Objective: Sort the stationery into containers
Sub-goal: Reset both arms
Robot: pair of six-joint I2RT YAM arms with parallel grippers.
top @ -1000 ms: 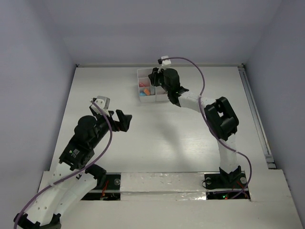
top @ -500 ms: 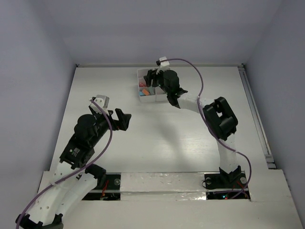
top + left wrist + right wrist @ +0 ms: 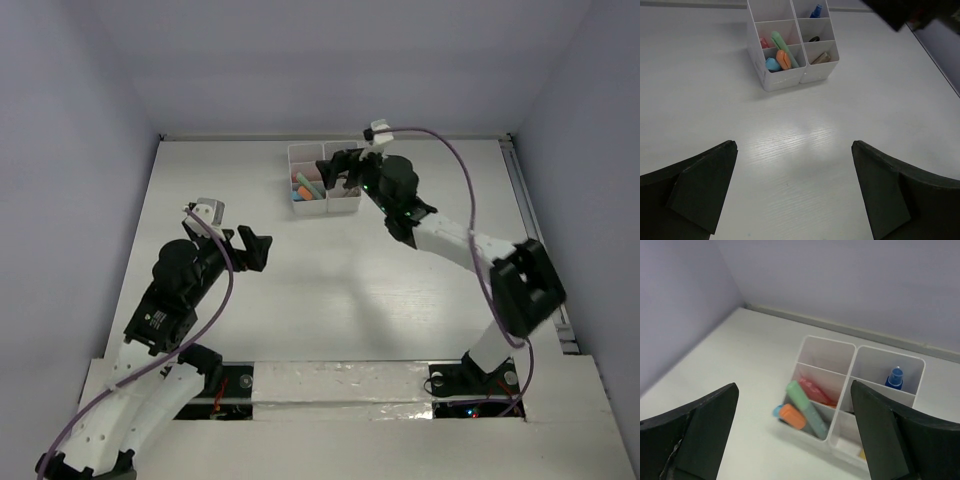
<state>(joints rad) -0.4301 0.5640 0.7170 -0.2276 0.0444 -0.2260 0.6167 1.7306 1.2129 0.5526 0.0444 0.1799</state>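
The white surface point(image 3: 805, 150) shows a fine, wood-like grain and a soft sheen where light pools on it. The small white six-compartment organiser box point(image 3: 782, 80) looks like smooth, slightly translucent plastic with a faint gloss. Inside it, the pale-green marker point(image 3: 807, 409) and the rounded orange piece point(image 3: 792, 416) have a smooth satin finish. The left gripper point(image 3: 793, 146) has fingers point(image 3: 700, 187) of matt black plastic, as has the right gripper point(image 3: 793, 386). The pale lilac walls point(image 3: 840, 280) look matt.
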